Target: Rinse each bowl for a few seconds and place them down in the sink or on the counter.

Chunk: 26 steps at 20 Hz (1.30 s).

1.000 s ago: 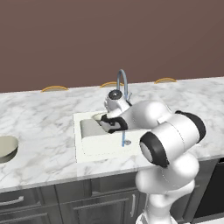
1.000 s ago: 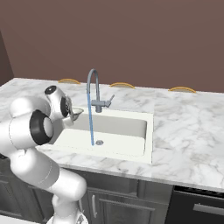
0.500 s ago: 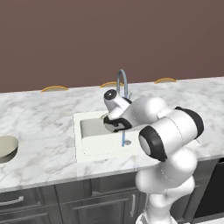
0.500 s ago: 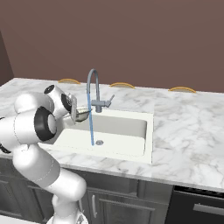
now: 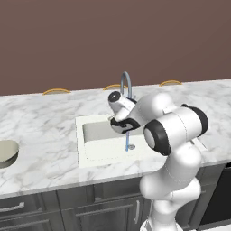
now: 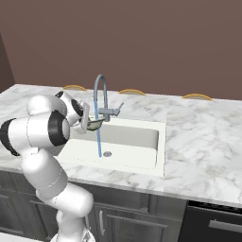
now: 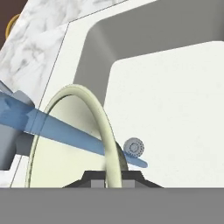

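The cream bowl [image 7: 74,144] sits right up against the fingers [image 7: 113,176], its pale rim rising straight out from between the two dark tips in the hand view. The fingers are clamped tight on that rim, pinching the bowl's edge, and the bowl stands on its side from this angle, its hollow turned toward the faucet [image 7: 11,127]. A blue stream of water [image 7: 65,129] runs from the faucet's spout across the bowl's inside and on past the rim toward the small round drain [image 7: 134,147], which lies just beyond the fingers on the white floor of the sink [image 7: 175,109].

From the right base view the fingers [image 6: 88,122] hold the bowl [image 6: 96,124] above the left part of the sink [image 6: 137,142], just beside the grey gooseneck faucet [image 6: 100,97], and the water [image 6: 99,142] drops in a thin blue line past the bowl to the drain [image 6: 108,154]. This side shows the bowl as a dark shallow shape tucked close to the faucet's handle.

The left base view hides the bowl behind the hand; there the fingers [image 5: 124,126] hang over the sink [image 5: 97,137] below the faucet [image 5: 125,85], with the water [image 5: 127,140] falling beneath them. That view also catches the second bowl [image 5: 6,152], grey-beige, resting on the marble table [image 5: 40,131] far from the fingers at the picture's left edge. The table [image 6: 203,137] stretches wide beyond the sink in the right base view.
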### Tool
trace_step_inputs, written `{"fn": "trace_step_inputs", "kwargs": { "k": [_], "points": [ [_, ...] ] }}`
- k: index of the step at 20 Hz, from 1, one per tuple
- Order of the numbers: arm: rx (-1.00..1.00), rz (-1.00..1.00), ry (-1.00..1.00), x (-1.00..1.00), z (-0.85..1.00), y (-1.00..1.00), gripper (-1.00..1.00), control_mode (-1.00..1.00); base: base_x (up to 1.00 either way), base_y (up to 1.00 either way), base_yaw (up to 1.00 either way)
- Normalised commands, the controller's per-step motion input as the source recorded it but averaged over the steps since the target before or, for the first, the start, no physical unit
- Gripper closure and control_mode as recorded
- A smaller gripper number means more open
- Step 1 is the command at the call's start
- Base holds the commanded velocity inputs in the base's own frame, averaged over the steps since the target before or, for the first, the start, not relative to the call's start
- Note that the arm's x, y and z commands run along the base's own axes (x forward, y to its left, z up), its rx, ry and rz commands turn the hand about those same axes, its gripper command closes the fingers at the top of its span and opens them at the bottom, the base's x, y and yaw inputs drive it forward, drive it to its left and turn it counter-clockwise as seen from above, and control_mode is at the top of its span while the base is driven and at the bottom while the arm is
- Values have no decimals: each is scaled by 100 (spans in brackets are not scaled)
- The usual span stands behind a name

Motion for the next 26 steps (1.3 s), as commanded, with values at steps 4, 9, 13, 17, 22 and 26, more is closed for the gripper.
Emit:
{"fn": "trace_step_inputs", "kwargs": {
  "k": [4,9,13,17,22,26],
  "points": [
    [0,-9,-9,9,-2,-3,100,-100,0,0,0],
    [0,-7,-13,-6,1,2,100,-100,0,0,0],
    [0,-6,-10,-26,0,24,100,-100,0,0,0],
    [3,-5,-3,-17,0,28,100,-100,0,0,0],
    [7,-1,0,-2,0,32,100,-100,0,0,0],
    [7,0,3,11,10,31,100,-100,0,0,0]
  ]
}}
